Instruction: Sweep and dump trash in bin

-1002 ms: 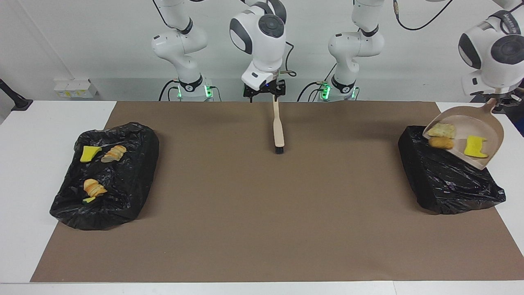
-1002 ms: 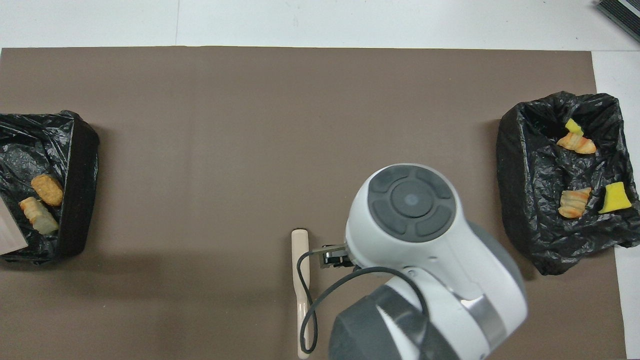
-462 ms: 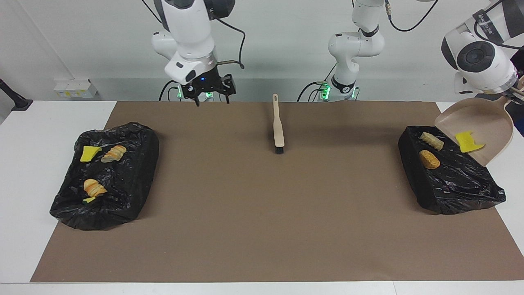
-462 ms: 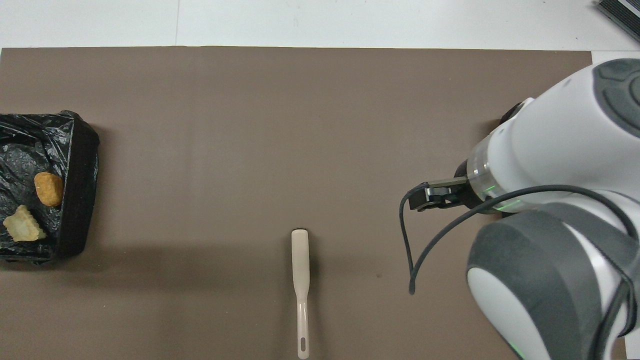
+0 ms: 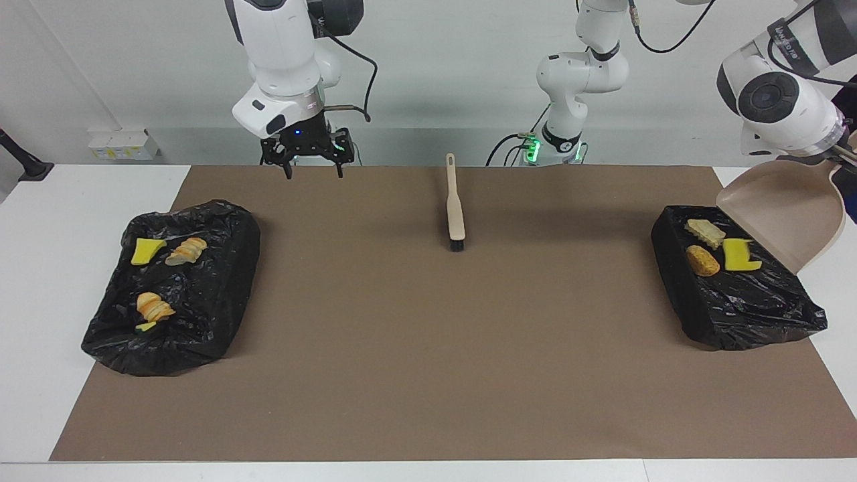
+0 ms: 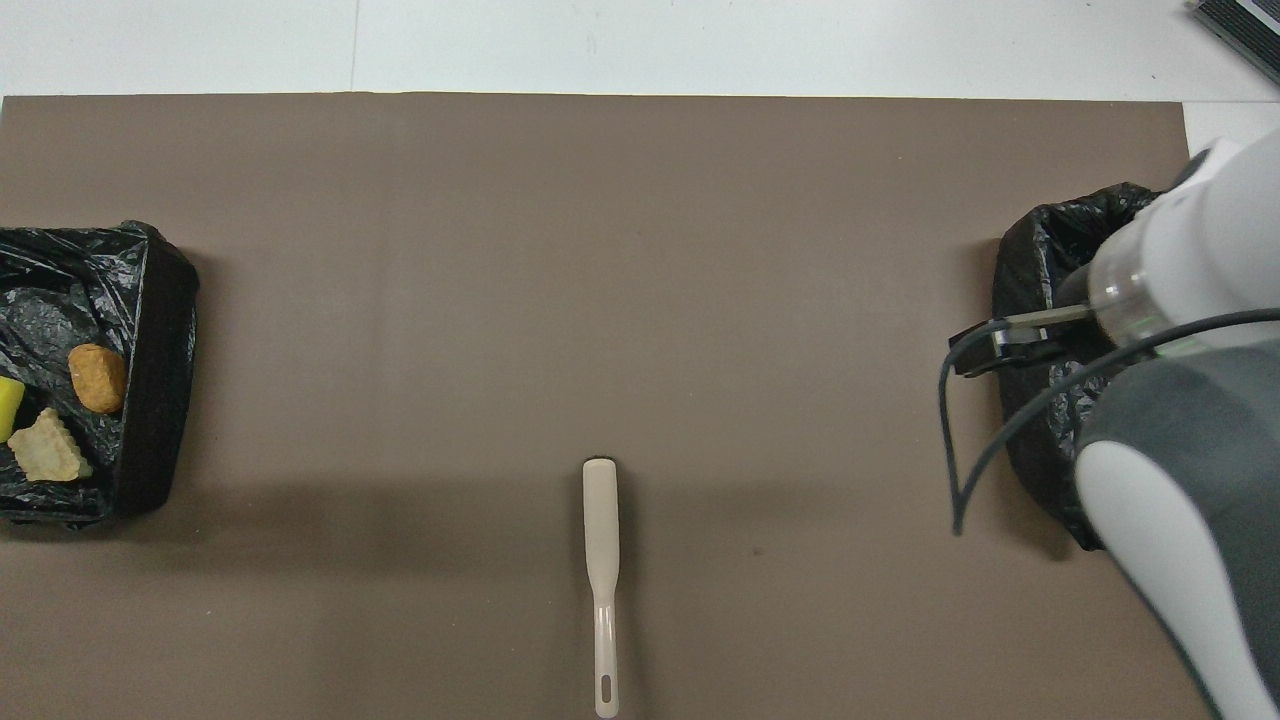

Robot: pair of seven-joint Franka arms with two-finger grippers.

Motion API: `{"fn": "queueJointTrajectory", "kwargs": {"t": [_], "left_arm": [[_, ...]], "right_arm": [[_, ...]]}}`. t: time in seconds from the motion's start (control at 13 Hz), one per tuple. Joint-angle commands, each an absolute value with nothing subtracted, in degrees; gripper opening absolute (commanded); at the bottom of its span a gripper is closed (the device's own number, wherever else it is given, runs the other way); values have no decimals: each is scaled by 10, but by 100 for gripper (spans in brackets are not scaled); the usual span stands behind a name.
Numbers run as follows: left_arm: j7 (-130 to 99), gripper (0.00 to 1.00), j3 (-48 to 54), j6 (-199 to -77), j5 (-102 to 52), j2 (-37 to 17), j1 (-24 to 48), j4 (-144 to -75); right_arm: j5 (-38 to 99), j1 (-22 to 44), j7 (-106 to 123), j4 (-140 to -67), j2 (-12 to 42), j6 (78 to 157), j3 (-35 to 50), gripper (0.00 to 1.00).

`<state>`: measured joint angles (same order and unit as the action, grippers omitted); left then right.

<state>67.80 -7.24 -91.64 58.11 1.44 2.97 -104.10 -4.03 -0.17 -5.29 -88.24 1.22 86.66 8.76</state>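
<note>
Brush (image 5: pixel 455 209) lies flat on the brown mat (image 5: pixel 428 375) near the robots' edge, midway between the arms, handle toward the robots and black bristles pointing away. Nothing touches it.

Right gripper (image 5: pixel 306 159) hangs in the air over the mat's robot-side edge, toward the right arm's end, with its fingers (image 5: pixel 289 167) spread wide and nothing between them. It is well apart from the brush.

Left gripper (image 5: pixel 845 148) is up at the left arm's end of the table, largely hidden by the wrist; it is closed on the handle of the dustpan (image 5: pixel 783 207). The dustpan is tilted steeply, its open mouth down toward the bin (image 5: pixel 733 294) at that end, and its scoop shows bare.

Trash sits in that black-lined bin: a yellow sponge piece (image 5: pixel 739 255), a ridged tan chunk (image 5: pixel 704 231) and an orange-brown chunk (image 5: pixel 702 260), close together in the part of the bin nearer the robots, the sponge just under the dustpan's lip.

Near the right gripper, a second bin (image 5: pixel 174 288) at the right arm's end holds more scraps: a yellow piece (image 5: pixel 146 250), a sliced bread-like chunk (image 5: pixel 187 251), and farther off another orange chunk (image 5: pixel 154 307) with a small yellow bit beside it.
</note>
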Motion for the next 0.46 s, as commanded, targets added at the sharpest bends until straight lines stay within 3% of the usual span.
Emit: {"fn": "queueJointTrajectory", "kwargs": {"t": [0.0,0.23,0.39], "left_arm": [[672,0,-76,-899,437,3,32,-971],[557,0,-74,-901,277,8,32,-967],[482,0,-76,-905,156,14,31,-973]], "right_arm": [[-39,-9,-33,-860,13,856,44,100],[-17,-16,-33,-853,-1,851,19,100],[-4,-18,-31,-887,-24,854,11,100]]}}
